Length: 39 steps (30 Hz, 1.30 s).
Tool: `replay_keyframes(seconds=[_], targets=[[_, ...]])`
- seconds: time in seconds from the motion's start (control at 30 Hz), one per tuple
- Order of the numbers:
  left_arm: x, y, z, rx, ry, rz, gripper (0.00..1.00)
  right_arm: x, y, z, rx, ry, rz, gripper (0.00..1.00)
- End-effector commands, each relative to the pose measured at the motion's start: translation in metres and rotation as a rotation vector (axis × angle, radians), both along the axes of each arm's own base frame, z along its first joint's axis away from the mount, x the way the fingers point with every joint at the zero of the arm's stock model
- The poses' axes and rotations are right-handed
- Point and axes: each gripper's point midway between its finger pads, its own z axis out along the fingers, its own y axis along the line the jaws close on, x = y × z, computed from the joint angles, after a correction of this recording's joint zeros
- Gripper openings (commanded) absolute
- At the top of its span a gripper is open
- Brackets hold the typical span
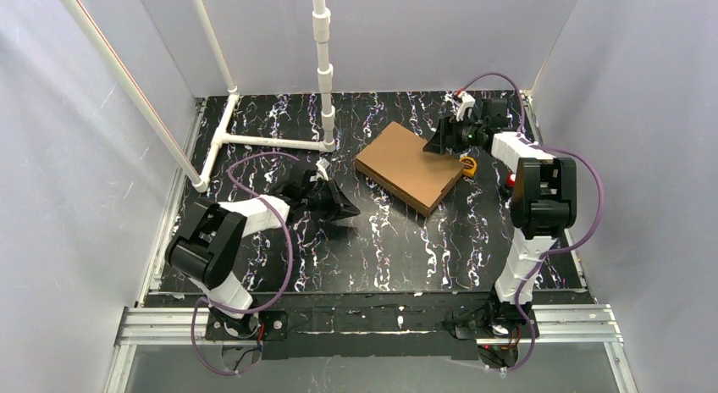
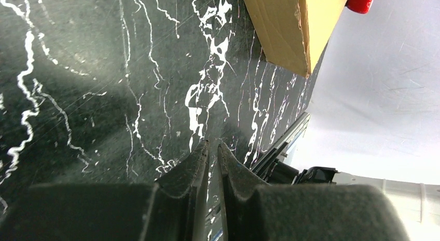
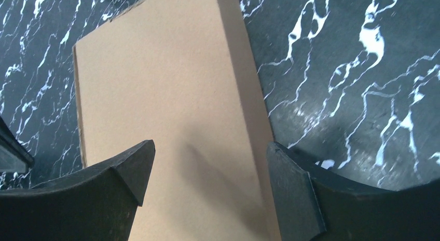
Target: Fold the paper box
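Table [image 1: 398, 249]: black marbled top, both arms on it.

paper box [image 1: 411, 166]: lies right of centre toward the far side, turned diagonally. It looks closed into a flat shut mailer, so I judge the task nearly finished, at the lid-seating or final-check stage.

right gripper [image 1: 444, 139]: over the box's far-right end. In the wrist view its jaws [image 3: 210, 150] are spread wide and released, one finger above the top face and the other out past the side wall. Nothing is grasped.

left gripper [image 1: 343, 208]: well left of the box and low over bare table. Its jaws [image 2: 212, 145] are pinched to a thin slit with nothing between them.

To do the step well:
- Press straight down along the far-right edge, not sideways, or the box will skate on the slick top.
- Bring the left arm in to brace the near-left edge first.
- Keep clear of the tape measure [image 1: 468, 164] just right of the box.

What I can't make out:
- No tabs or slots are visible, so I can't tell whether the lid is locked.
- The box's far-right corner is under the right gripper in the top view.
- I can't tell whether the fingers touch the cardboard.
- The small red item [image 1: 510, 182] by the right arm can't be identified.
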Motion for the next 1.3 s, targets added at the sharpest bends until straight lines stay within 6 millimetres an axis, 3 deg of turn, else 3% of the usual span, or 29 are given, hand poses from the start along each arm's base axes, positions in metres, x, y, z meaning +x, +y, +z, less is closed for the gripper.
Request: replay_keyframes(seconds=[0.0,0.17,0.4,0.67,1.03,1.27], targets=[[0.011,-0.014,0.009,-0.016,-0.028,-0.014,0.10,0.026,0.001,0.001,-0.011,-0.038,-0.001,0.86],[0.018,-0.020,0.004,-0.011,-0.022,-0.014,0.10,0.018,0.006,-0.013,0.016,0.006,0.029,0.85],[0.035,-0.029,-0.009,0.001,0.012,0.008,0.10,-0.002,0.013,-0.011,0.066,0.041,0.059,0.73],[0.053,-0.036,-0.033,0.024,0.065,0.048,0.08,-0.020,0.027,0.006,0.116,0.042,0.076,0.65],[0.062,-0.036,-0.039,0.040,0.065,0.074,0.08,-0.046,0.067,0.049,0.123,-0.037,0.156,0.64],[0.046,-0.022,-0.030,0.052,0.039,0.075,0.09,-0.032,0.060,0.063,0.067,-0.105,0.124,0.70]])
